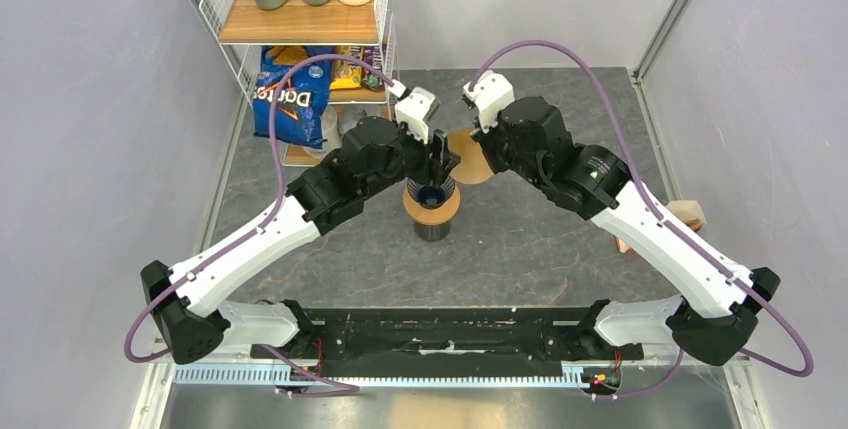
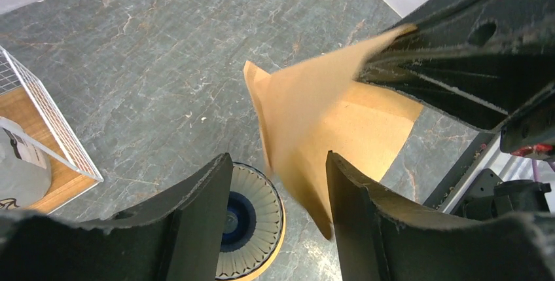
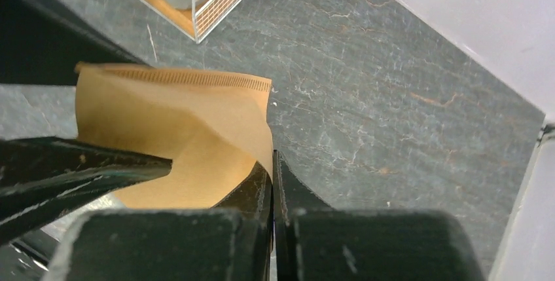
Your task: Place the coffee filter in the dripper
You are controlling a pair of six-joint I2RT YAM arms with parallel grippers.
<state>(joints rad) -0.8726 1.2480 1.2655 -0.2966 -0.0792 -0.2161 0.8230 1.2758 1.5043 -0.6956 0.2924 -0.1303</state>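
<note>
Near the centre of the top view, the right gripper [image 3: 271,163] is clenched on an edge of the coffee filter [image 2: 321,130], holding it in the air just right of the dripper [image 1: 433,195]. The left gripper [image 2: 278,163] hangs over the dripper with its jaws released and spread, gripping nothing.

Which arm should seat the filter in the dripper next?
Right, probably. The right fingers are shut on the filter, held close by the dripper. The left fingers are open, holding nothing.
</note>
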